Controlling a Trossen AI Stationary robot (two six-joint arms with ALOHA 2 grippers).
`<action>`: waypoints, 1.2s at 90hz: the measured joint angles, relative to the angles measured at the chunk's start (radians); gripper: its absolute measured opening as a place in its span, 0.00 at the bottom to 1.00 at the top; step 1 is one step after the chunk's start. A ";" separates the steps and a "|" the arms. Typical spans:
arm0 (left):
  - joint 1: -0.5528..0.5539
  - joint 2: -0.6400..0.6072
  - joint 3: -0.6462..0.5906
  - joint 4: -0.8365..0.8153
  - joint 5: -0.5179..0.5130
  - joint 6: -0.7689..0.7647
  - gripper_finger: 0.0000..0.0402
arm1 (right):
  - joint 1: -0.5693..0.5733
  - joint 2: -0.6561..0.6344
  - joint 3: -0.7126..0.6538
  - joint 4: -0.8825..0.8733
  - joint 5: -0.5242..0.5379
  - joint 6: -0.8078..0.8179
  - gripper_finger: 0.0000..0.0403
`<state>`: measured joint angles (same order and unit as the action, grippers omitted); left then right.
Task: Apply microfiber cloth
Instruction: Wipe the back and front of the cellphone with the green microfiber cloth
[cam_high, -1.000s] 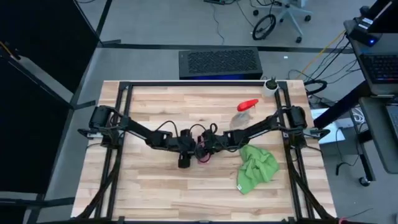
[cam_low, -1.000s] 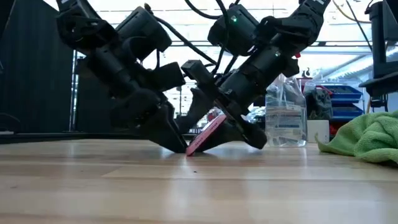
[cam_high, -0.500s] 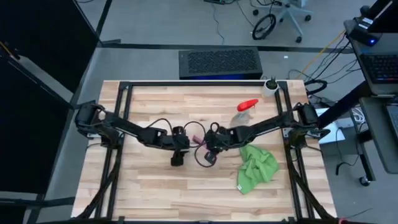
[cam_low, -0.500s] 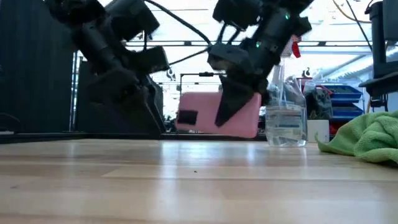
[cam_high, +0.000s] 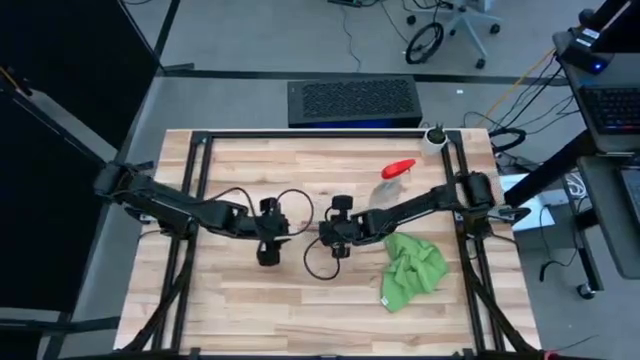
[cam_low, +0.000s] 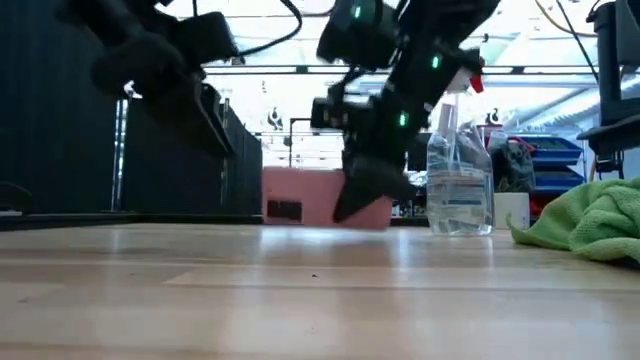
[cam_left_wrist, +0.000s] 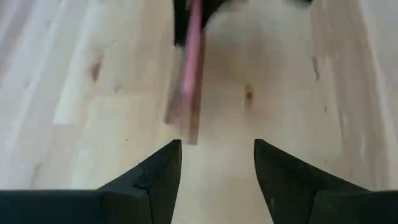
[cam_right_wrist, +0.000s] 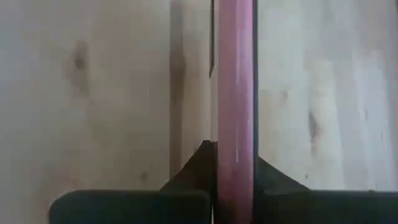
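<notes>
A phone in a pink case (cam_low: 305, 198) stands on its long edge just above the table's middle, with my right gripper (cam_low: 362, 195) shut on it; its thin edge (cam_right_wrist: 235, 74) runs ahead between that gripper's fingers. My left gripper (cam_left_wrist: 217, 163) is open, a little to the phone's left and apart from it, with the phone's end (cam_left_wrist: 186, 81) ahead of its fingertips. In the high view the left gripper (cam_high: 268, 252) and right gripper (cam_high: 333, 238) face each other. The green microfiber cloth (cam_high: 412, 270) lies crumpled on the table, right of the right gripper, untouched. My right gripper pinches the phone by its two flat faces (cam_right_wrist: 235, 146), one finger (cam_right_wrist: 199, 165) on each, toward the phone's right end (cam_low: 375, 205). The fingers slant down from the upper right. The phone is level on its long edge; whether its lower edge touches the table, I cannot tell.
A clear spray bottle with a red nozzle (cam_high: 392, 178) stands behind the right arm; in the low view the bottle (cam_low: 458, 185) is right of the phone. A small white cup (cam_high: 434, 137) sits at the far right corner. Bare wood lies along the near edge.
My left gripper has drawn back from the phone toward the table's left edge and risen. The phone, which leaned with one end on the table between both grippers, has been lifted and turned level on its long edge in my right gripper, then carried lower and slightly left.
</notes>
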<state>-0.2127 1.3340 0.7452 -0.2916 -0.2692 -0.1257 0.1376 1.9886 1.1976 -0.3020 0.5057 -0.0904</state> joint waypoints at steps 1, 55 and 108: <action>0.000 -0.002 0.000 0.001 -0.001 0.000 0.46 | 0.000 0.005 0.000 0.002 0.007 -0.005 0.02; 0.006 -0.014 0.000 -0.007 -0.001 0.008 0.46 | -0.001 0.052 0.004 0.063 0.033 -0.024 0.38; 0.006 -0.014 0.000 -0.009 -0.001 0.008 0.46 | 0.002 0.054 0.026 0.100 -0.081 0.122 0.51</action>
<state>-0.2070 1.3205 0.7456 -0.3006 -0.2707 -0.1173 0.1394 2.0428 1.2239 -0.2024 0.4250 0.0320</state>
